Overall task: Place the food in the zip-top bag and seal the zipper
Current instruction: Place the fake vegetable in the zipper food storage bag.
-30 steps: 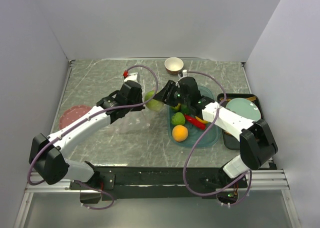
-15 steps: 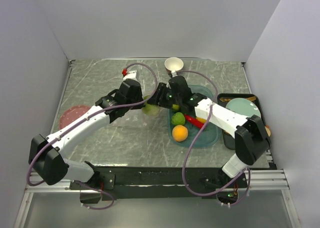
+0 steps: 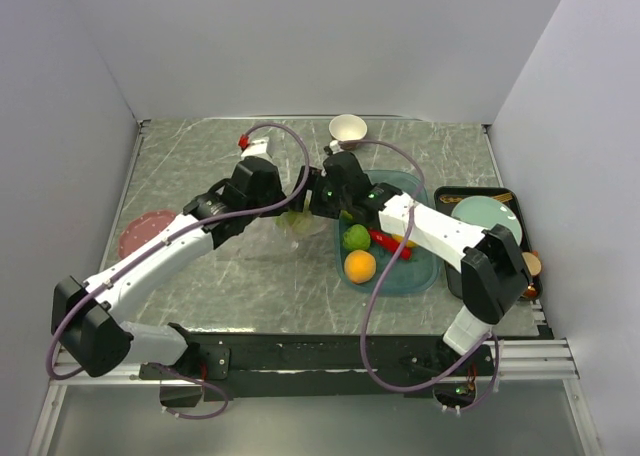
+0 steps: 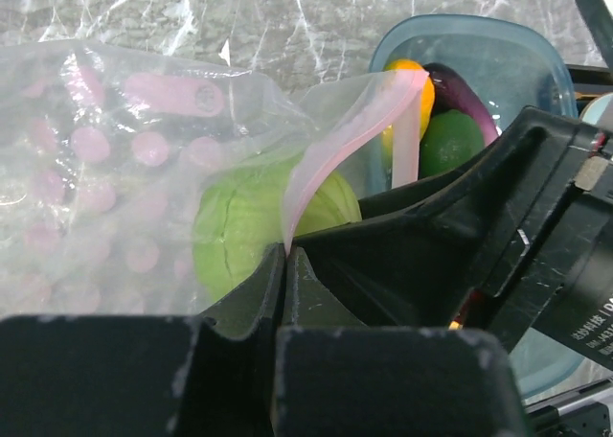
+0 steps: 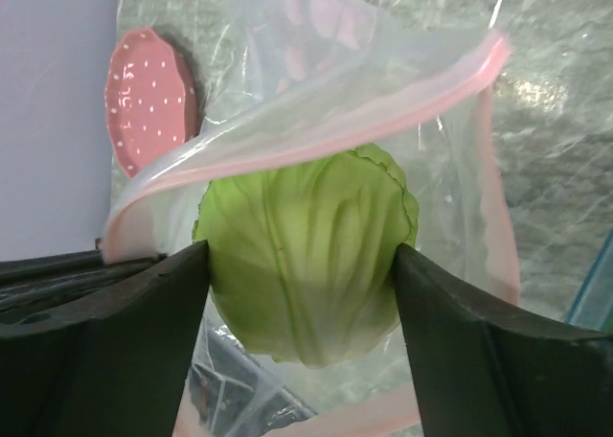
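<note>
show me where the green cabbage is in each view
top external: green cabbage just left of centre, mostly hidden.
left wrist: cabbage left of centre, seen through clear plastic.
right wrist: cabbage dead centre, between the right gripper fingers.
shared landmark: the zip-top bag around it.

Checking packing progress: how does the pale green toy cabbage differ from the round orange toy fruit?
The pale green toy cabbage is veined; the round orange toy fruit is plain orange. The cabbage sits in the mouth of the clear plastic zip-top bag; the orange fruit lies in the translucent teal tray. Both are toy food.
</note>
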Robot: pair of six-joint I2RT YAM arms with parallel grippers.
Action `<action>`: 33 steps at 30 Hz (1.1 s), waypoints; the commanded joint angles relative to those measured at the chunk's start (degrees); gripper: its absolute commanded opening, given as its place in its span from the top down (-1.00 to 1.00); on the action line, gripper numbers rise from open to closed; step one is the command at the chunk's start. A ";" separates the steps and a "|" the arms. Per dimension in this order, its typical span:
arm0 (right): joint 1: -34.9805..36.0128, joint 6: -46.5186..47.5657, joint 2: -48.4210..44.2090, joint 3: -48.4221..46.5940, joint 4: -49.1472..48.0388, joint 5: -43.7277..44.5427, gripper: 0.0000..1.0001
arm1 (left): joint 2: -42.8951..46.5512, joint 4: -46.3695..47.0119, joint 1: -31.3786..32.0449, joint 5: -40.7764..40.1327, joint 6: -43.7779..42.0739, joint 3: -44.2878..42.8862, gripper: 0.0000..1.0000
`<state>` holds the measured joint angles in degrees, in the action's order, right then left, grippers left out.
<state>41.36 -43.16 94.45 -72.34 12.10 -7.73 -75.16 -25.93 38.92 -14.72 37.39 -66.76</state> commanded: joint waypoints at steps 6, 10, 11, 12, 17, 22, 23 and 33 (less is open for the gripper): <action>0.21 1.76 -10.16 0.79 0.73 7.63 -0.70 | 2.38 1.24 -0.07 -1.36 1.02 -0.12 0.99; -0.05 2.64 -13.94 2.28 1.61 11.06 -0.91 | 3.17 1.32 -0.24 -1.98 1.02 0.40 0.98; -0.32 3.07 -14.82 2.55 1.70 10.81 -0.97 | 3.26 1.41 -0.33 -1.89 1.02 0.49 0.98; -0.41 3.25 -15.00 2.72 1.44 10.37 -0.97 | 3.43 1.50 -0.33 -1.80 1.11 0.58 0.98; -0.67 1.94 -15.61 2.99 3.37 12.72 -0.97 | 3.70 1.85 -0.42 -1.54 1.37 0.32 0.99; -0.76 0.01 -18.51 8.16 6.35 15.11 -0.94 | 4.58 0.89 -0.51 -2.85 0.93 -0.38 0.99; -0.93 -0.52 -19.13 8.96 6.53 14.76 -0.88 | 4.67 0.71 -0.60 -3.12 0.93 -0.47 0.99; -0.93 -4.04 -17.73 14.77 0.05 7.99 -0.78 | 6.25 0.89 -1.74 -2.33 1.29 -0.12 0.98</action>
<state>40.71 -45.43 76.90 -57.54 18.02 2.90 -70.30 -26.20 37.54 -16.99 38.41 -65.95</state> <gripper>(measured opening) 0.894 0.021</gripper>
